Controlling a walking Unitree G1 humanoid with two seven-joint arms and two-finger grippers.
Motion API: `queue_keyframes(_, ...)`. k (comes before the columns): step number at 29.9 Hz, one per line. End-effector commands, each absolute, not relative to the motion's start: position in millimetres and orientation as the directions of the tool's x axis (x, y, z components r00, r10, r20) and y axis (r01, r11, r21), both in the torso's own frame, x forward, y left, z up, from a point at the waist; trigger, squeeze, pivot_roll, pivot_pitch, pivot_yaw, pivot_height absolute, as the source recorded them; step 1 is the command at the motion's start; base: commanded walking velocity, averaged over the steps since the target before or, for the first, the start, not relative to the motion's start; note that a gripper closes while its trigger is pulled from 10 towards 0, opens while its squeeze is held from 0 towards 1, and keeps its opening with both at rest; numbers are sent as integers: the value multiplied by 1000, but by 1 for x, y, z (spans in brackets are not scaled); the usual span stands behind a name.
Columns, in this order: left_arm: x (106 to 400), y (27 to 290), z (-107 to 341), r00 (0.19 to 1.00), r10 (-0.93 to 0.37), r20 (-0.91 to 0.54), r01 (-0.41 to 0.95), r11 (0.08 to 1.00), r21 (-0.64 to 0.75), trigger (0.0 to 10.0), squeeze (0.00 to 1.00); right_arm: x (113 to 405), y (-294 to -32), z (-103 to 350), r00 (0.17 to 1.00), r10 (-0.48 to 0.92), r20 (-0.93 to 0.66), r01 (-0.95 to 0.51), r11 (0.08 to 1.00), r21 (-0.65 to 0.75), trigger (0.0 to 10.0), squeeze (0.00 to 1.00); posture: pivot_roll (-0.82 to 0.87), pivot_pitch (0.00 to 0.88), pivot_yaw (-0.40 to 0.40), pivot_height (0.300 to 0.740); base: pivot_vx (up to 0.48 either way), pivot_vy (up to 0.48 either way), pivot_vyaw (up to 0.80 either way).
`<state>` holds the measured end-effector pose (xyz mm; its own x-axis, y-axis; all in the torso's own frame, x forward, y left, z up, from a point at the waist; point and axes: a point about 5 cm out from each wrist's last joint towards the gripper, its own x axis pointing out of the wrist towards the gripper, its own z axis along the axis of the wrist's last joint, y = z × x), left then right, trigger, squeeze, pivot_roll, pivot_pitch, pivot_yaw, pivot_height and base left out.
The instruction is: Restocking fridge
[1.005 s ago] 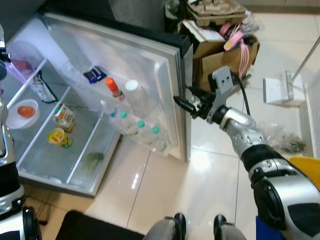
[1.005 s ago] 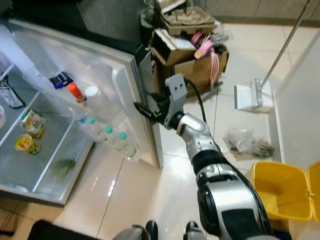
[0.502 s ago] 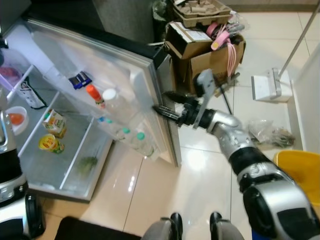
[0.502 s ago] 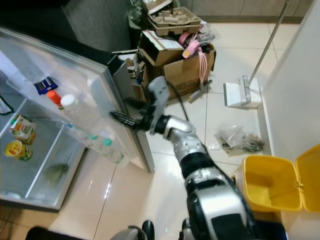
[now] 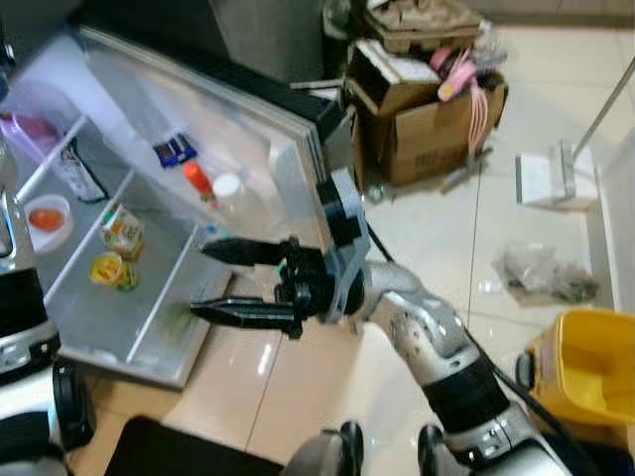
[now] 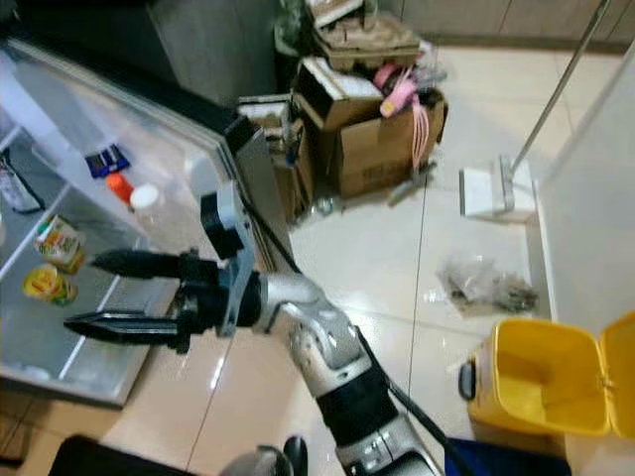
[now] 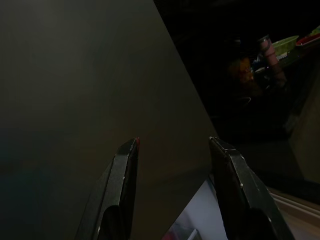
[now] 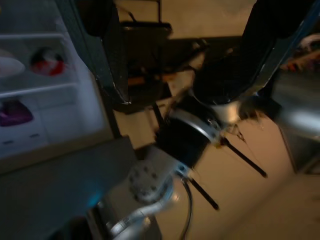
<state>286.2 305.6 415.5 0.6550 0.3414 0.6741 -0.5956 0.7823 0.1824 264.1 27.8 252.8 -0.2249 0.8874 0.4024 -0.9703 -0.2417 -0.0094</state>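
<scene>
Right gripper (image 5: 213, 281) spread wide, empty, before the open fridge (image 5: 119, 228).

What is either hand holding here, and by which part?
Nothing. The right hand hangs open in front of the fridge door, fingers spread on air. The left hand is open too, gripping nothing.

The floor (image 5: 437, 248) is laid in glossy pale tiles that throw back light; the fridge door (image 5: 248, 129) is lined with smooth white plastic, its bottles (image 5: 230, 193) of clear plastic; matt brown cardboard forms the box (image 5: 432, 134); the bin (image 6: 541, 392) is of smooth yellow plastic; the right gripper (image 5: 213, 281) shows matt black fingers on brushed silver metal
</scene>
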Motion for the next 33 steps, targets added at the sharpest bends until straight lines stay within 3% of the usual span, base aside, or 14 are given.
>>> queue_keyframes(1, 285, 308, 416, 638, 358, 682, -609, 776, 163, 10000, 0, 248, 41, 266, -284, 832, 477, -950, -313, -19, 10000, 0, 97, 345, 142, 737, 0, 0, 0)
queue_keyframes(3, 285, 309, 417, 633, 361, 685, -610, 778, 153, 10000, 0, 256, 23, 271, -203, 862, 465, -979, -193, -71, 10000, 0, 93, 345, 138, 737, 0, 0, 0)
queue_keyframes(6, 285, 309, 417, 632, 362, 685, -610, 777, 153, 10000, 0, 258, 20, 271, -188, 869, 458, -982, -169, -81, 10000, 0, 93, 345, 138, 737, 0, 0, 0)
queue_keyframes(7, 285, 309, 416, 633, 365, 683, -611, 777, 151, 10000, 0, 264, 11, 269, -142, 885, 444, -989, -114, -89, 10000, 0, 85, 349, 134, 737, 0, 0, 0)
queue_keyframes(8, 286, 310, 415, 633, 367, 681, -611, 778, 148, 10000, 0, 273, -15, 263, -24, 911, 411, -997, 6, -71, 10000, 0, 79, 353, 131, 737, 0, 0, 0)
queue_keyframes(10, 287, 310, 414, 633, 367, 681, -611, 778, 148, 10000, 0, 274, -21, 262, 7, 916, 400, -997, 34, -62, 10000, 0, 79, 353, 131, 737, 0, 0, 0)
queue_keyframes(13, 287, 310, 414, 632, 369, 682, -611, 778, 146, 10000, 0, 282, -56, 246, 158, 932, 327, -983, 181, -41, 10000, 0, 74, 359, 130, 737, 0, 0, 0)
queue_keyframes(16, 287, 310, 414, 632, 370, 681, -611, 778, 144, 10000, 0, 288, -68, 240, 233, 925, 300, -967, 254, -32, 10000, 0, 73, 360, 130, 737, 0, 0, 0)
queue_keyframes(18, 288, 311, 415, 631, 373, 680, -611, 779, 140, 10000, 0, 308, -95, 232, 424, 869, 256, -894, 447, -35, 10000, 0, 67, 364, 134, 737, 0, 0, 0)
queue_keyframes(19, 288, 311, 415, 631, 373, 680, -611, 779, 140, 10000, 0, 308, -95, 232, 424, 869, 256, -894, 447, -35, 10000, 0, 67, 364, 134, 737, 0, 0, 0)
queue_keyframes(21, 290, 310, 414, 633, 373, 678, -607, 782, 137, 10000, 0, 341, -120, 228, 660, 716, 227, -725, 686, -58, 10000, 0, 65, 367, 141, 737, 0, 0, 0)
queue_keyframes(22, 290, 310, 414, 633, 373, 678, -607, 782, 137, 10000, 0, 341, -120, 228, 660, 716, 227, -725, 686, -58, 10000, 0, 65, 367, 141, 737, 0, 0, 0)
queue_keyframes(24, 291, 308, 415, 635, 370, 678, -601, 788, 133, 10000, 0, 370, -139, 231, 825, 519, 225, -513, 854, -89, 10000, 0, 68, 370, 145, 737, 0, 0, 0)
queue_keyframes(33, 291, 305, 423, 627, 364, 688, -593, 796, 119, 10000, 0, 397, -134, 239, 894, 392, 219, -386, 920, -71, 10000, 0, 101, 384, 155, 737, 0, 0, 0)
